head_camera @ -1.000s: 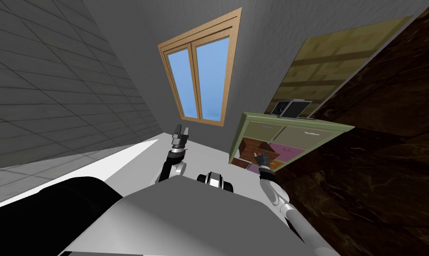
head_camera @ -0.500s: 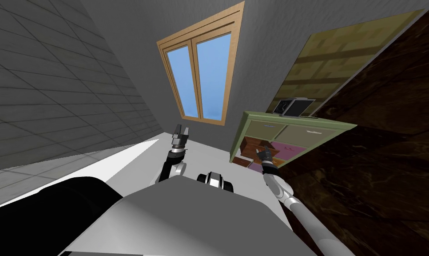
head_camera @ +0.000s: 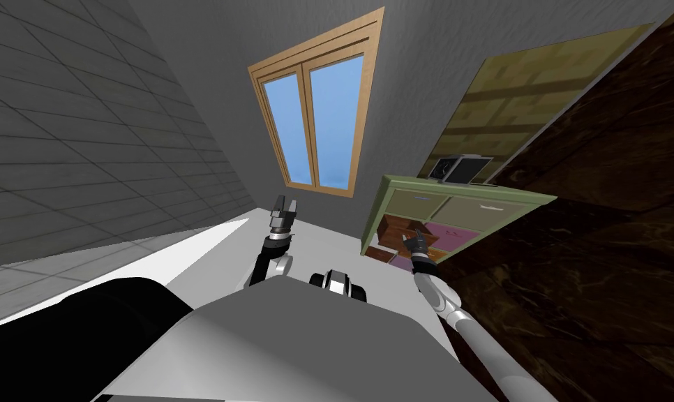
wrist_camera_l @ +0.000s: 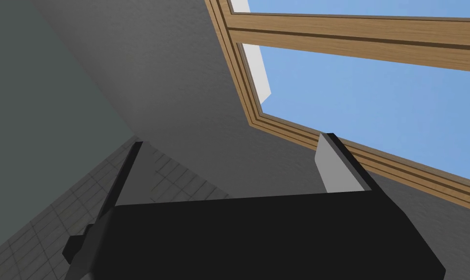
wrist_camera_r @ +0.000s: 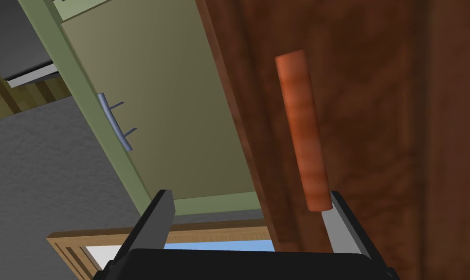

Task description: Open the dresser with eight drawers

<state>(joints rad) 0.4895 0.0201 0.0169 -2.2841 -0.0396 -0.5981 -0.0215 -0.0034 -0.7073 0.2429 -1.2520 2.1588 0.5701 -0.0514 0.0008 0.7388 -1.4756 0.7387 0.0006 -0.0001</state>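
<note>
The dresser with pale green frame (head_camera: 379,202) has beige drawer fronts (wrist_camera_r: 171,107), pink drawer fronts (head_camera: 448,236) and one red-brown wood-grained drawer (wrist_camera_r: 375,121) with an orange-brown round handle (wrist_camera_r: 301,131).

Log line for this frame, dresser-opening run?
phase: pre-grasp | right gripper: open, by reddish-brown cylindrical handle of green-framed dresser, not gripped | left gripper: open, raised

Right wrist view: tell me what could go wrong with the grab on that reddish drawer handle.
1. The reddish handle sits off-centre, with its end beside one finger of the open right gripper. Closing now may catch only the tip and slip off.
2. The other finger stands in front of the neighbouring olive drawer, so pushing in might knock the edge of the brown drawer.
</note>
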